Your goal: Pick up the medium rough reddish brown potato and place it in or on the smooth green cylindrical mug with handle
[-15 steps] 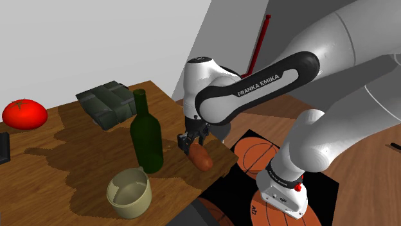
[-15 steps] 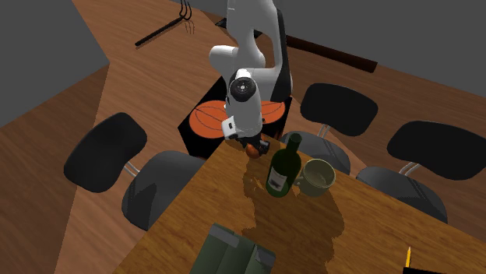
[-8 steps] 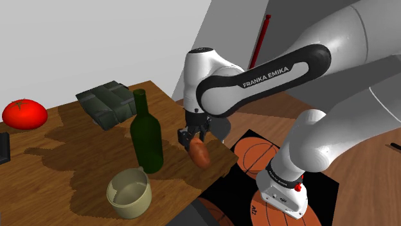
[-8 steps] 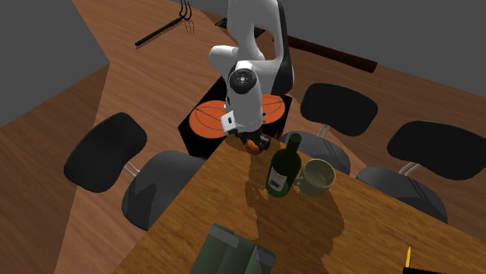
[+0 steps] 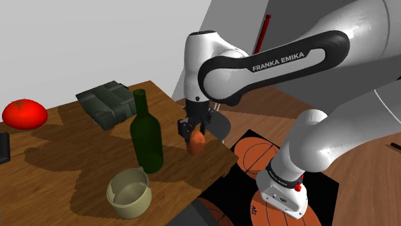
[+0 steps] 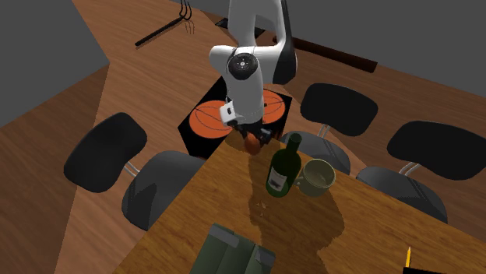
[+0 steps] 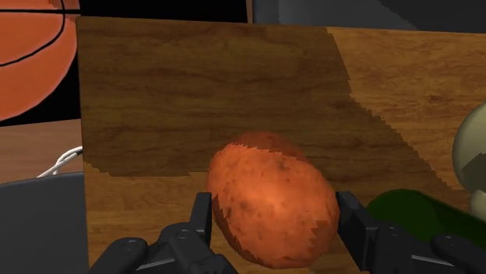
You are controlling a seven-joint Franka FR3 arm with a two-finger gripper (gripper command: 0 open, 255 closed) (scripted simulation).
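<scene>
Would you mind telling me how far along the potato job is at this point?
Done: the gripper is shut on the potato, which seems to hang clear of the table near its corner. In hand: the carry. Left: move it past the bottle to the mug, which is empty, and release it there.

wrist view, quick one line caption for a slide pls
Gripper shut on a reddish brown potato, held over the wooden table beside a dark green bottle.
</scene>
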